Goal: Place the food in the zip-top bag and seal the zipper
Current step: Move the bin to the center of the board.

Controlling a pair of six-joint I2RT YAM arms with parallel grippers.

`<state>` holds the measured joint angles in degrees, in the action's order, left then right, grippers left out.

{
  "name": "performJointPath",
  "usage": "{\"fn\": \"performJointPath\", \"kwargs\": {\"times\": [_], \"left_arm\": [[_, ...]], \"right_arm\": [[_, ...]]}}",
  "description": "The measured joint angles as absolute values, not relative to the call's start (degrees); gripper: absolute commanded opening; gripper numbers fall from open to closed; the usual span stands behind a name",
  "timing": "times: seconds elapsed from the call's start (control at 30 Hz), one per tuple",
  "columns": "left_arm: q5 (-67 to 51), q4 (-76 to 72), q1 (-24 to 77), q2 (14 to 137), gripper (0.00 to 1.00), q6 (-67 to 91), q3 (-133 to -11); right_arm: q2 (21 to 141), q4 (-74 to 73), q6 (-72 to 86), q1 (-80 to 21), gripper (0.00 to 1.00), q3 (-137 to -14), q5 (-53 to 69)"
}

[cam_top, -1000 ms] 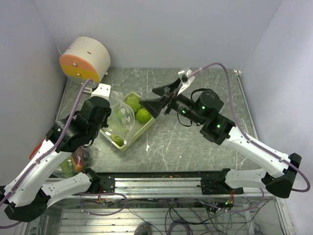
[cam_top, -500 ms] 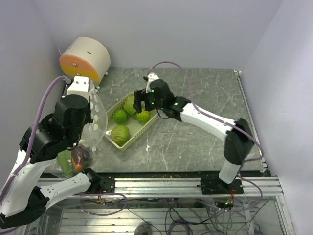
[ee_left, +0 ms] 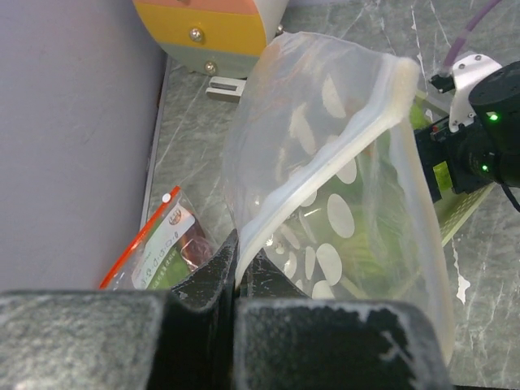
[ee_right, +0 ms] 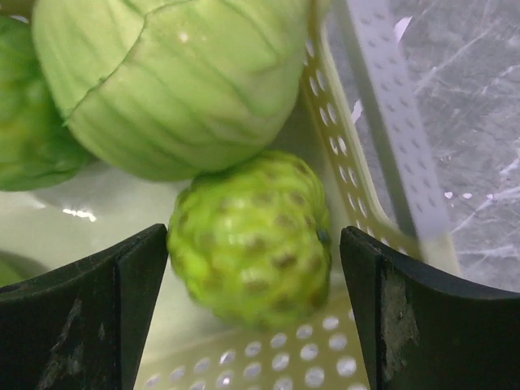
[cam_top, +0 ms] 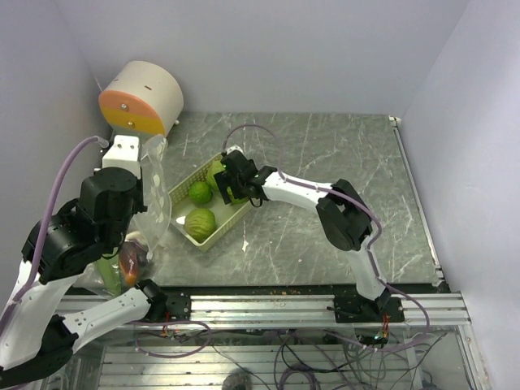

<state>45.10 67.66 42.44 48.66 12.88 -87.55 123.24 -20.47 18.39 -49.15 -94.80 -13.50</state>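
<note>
My left gripper (ee_left: pixel 236 264) is shut on the rim of the clear zip-top bag (ee_left: pixel 341 187) with white spots and holds it up, mouth open, at the table's left (cam_top: pixel 154 191). My right gripper (ee_right: pixel 253 244) is open and low inside the pale-green basket (cam_top: pixel 236 215). Its fingers (ee_right: pixel 81 325) stand on either side of a bumpy light-green ball (ee_right: pixel 252 236), with a small gap at the right. A larger ribbed green ball (ee_right: pixel 179 81) lies just behind. Two more green balls (cam_top: pixel 200 192) (cam_top: pixel 200 223) lie in the basket. An orange piece (cam_top: pixel 130 266) shows under my left arm.
A cream and orange drum (cam_top: pixel 142 97) stands at the back left. A red-edged packet (ee_left: pixel 162 244) lies by the left wall. The basket's perforated wall (ee_right: pixel 366 162) is close to my right finger. Walls close in the table on three sides.
My right arm has stretched out and come down into the basket over the bumpy ball. My left arm has drawn the bag back left, away from the basket, and raised it.
</note>
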Motion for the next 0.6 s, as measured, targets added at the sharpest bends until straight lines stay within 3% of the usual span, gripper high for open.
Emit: {"fn": "performJointPath", "kwargs": {"times": [0.07,0.23,0.6], "left_arm": [[44.95,67.83,42.44,47.90,0.07,12.99,-86.76],[44.88,68.71,42.44,47.11,0.07,13.58,-85.80],[43.09,67.96,42.44,46.52,0.07,14.09,-82.78]], "right_arm": [[124.97,-20.51,18.13,-49.19,0.80,-95.04,-14.09],[126.43,-21.23,18.13,-49.25,0.54,-93.97,-16.05],[107.98,-24.49,21.21,-46.87,0.51,-72.84,-22.81]]}}
